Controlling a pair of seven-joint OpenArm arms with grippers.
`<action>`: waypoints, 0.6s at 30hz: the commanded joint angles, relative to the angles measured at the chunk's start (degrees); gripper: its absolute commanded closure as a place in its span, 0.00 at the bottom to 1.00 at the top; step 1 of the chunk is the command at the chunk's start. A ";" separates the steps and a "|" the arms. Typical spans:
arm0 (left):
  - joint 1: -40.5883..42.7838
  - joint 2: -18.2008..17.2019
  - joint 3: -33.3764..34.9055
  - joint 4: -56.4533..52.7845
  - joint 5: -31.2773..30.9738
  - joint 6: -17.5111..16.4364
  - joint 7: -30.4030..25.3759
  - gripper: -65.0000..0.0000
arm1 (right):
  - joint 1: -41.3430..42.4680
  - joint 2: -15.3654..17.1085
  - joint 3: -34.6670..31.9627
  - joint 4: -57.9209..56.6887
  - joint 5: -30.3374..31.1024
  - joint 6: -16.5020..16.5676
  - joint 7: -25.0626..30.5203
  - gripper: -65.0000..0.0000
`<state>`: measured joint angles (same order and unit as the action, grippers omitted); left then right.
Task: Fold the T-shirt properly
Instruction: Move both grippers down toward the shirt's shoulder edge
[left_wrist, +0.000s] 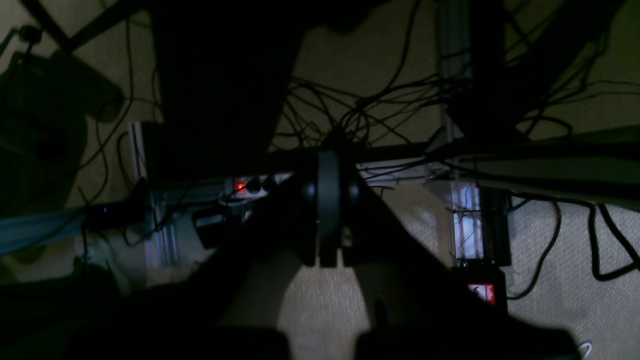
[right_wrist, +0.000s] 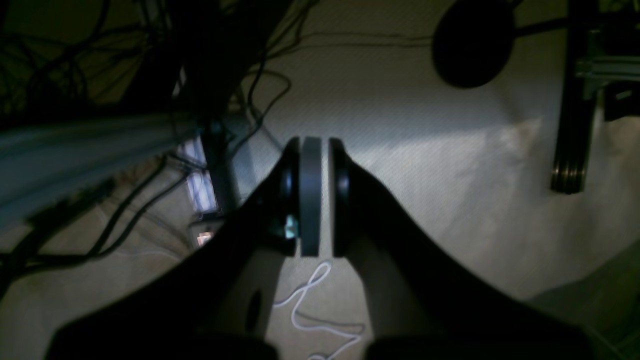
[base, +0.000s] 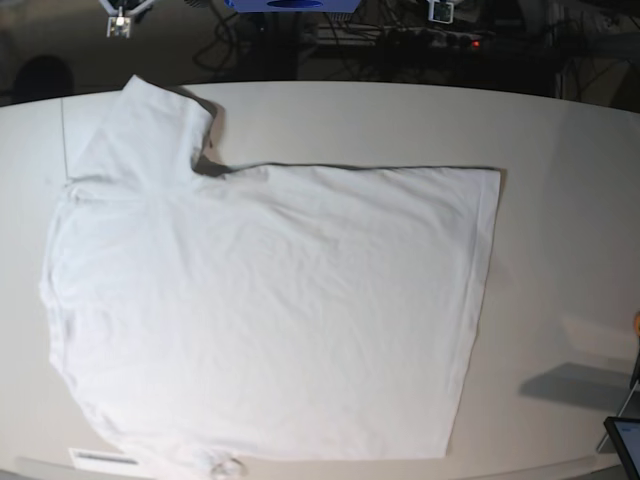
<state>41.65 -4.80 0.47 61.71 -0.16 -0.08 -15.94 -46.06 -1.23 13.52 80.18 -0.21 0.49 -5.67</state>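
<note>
The white T-shirt (base: 270, 300) lies spread flat on the off-white table (base: 560, 150), hem to the right and one sleeve (base: 150, 120) pointing to the far left corner. Its near edge runs off the bottom of the base view. Both grippers show at the top edge of the base view. The left wrist view shows my left gripper (left_wrist: 328, 200) with its jaws together and nothing between them, over the dark floor. The right wrist view shows my right gripper (right_wrist: 312, 195) the same way, jaws together and empty. No cloth shows in either wrist view.
Tangled black cables, a power strip with a red light (left_wrist: 241, 186) and aluminium frame legs (left_wrist: 465, 225) show under the table. A white cord (right_wrist: 310, 300) lies on the floor. A dark device (base: 625, 440) sits at the table's near right corner.
</note>
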 joint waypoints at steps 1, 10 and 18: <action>1.03 -0.61 -0.16 1.10 0.12 0.30 -2.56 1.00 | -0.75 0.58 2.00 3.38 0.08 -0.36 -0.53 0.97; 8.24 -2.10 -0.16 17.98 -0.14 0.30 -7.75 1.00 | -2.86 0.05 7.10 24.48 0.08 -0.27 -12.92 0.96; 14.84 -2.19 -0.34 35.39 0.03 0.30 -7.75 1.00 | -3.30 0.14 7.10 30.54 0.16 0.17 -15.47 0.96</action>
<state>55.83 -6.72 0.38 96.27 0.10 -0.16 -21.98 -48.84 -1.30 20.45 109.49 0.01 0.67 -22.59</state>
